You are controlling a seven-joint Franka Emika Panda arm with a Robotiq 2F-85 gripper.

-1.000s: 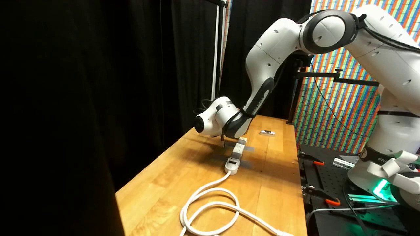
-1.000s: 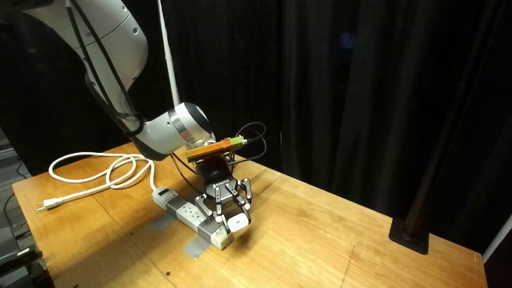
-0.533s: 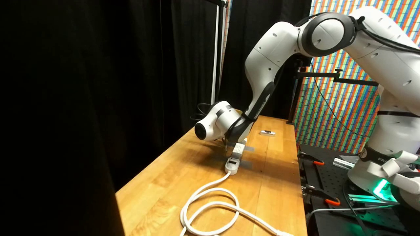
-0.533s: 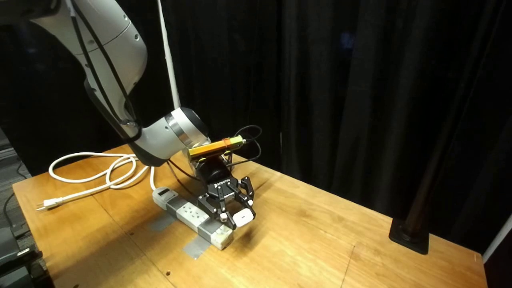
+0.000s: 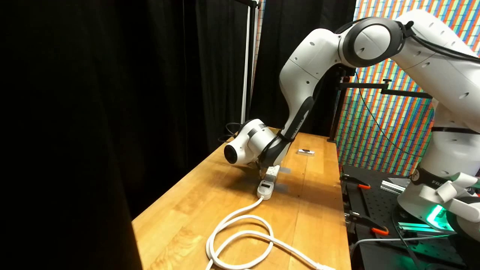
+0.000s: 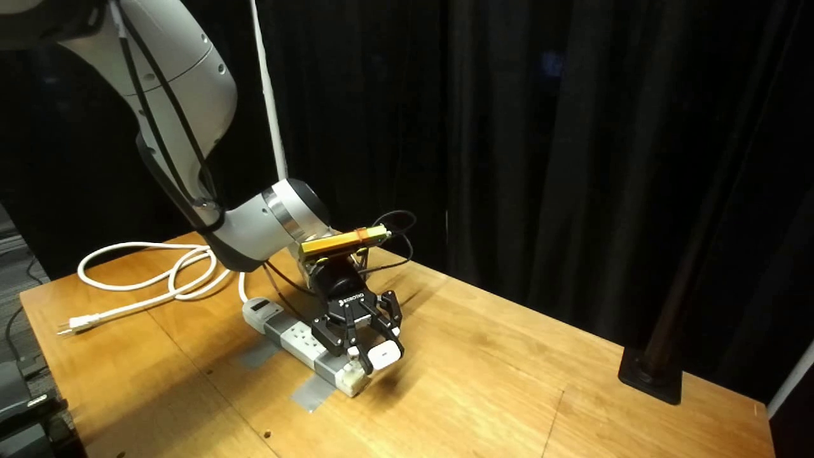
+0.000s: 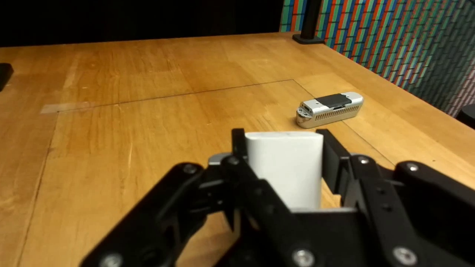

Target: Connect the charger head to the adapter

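Charger head (image 7: 285, 167) in hand (image 6: 383, 357), near adapter (image 6: 303, 340), adapter on table (image 6: 483, 381)

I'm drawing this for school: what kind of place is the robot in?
Probably a robot lab, though I can't be sure: there's a big robot arm, black curtains behind the wooden table, and a black board full of holes.

ROBOTIQ there on the black gripper (image 6: 384, 359)! And FRA on the robot base (image 5: 431, 180), right in an exterior view; forearm lettering (image 5: 298, 123), just a blur.
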